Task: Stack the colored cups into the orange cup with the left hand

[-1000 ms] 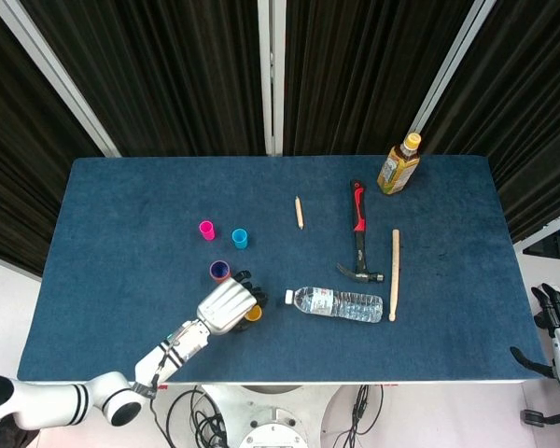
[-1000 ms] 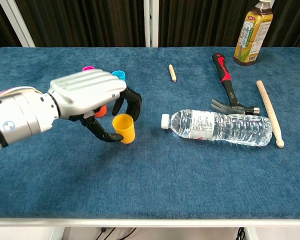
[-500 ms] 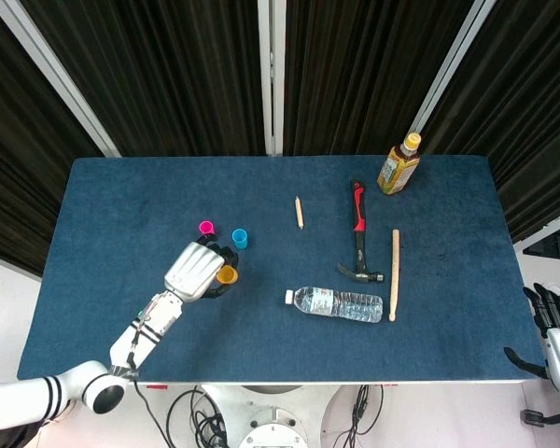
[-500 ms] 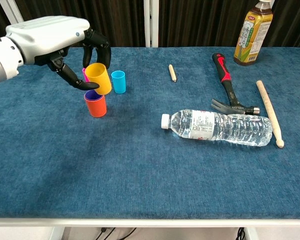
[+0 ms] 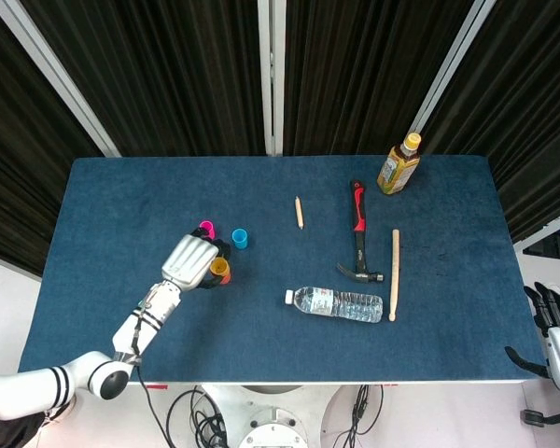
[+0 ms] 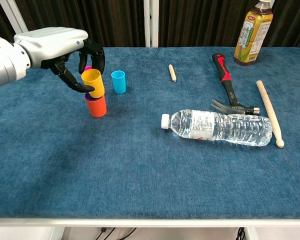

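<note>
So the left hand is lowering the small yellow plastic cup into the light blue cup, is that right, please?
Not quite: the left hand holds the small yellow plastic cup over the orange cup, not the light blue cup standing apart beside it. The chest view shows this.

Five cups: yellow cup (image 6: 93, 82), orange cup (image 6: 96, 105), purple, blue cup (image 6: 118, 81), pink; two bottles, two wooden sticks, one hammer (image 6: 229, 88).

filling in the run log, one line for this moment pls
left hand: holds yellow cup | cup: tilted, over orange cup, purple inside | blue cup: loose beside | right hand: off table, idle
</note>
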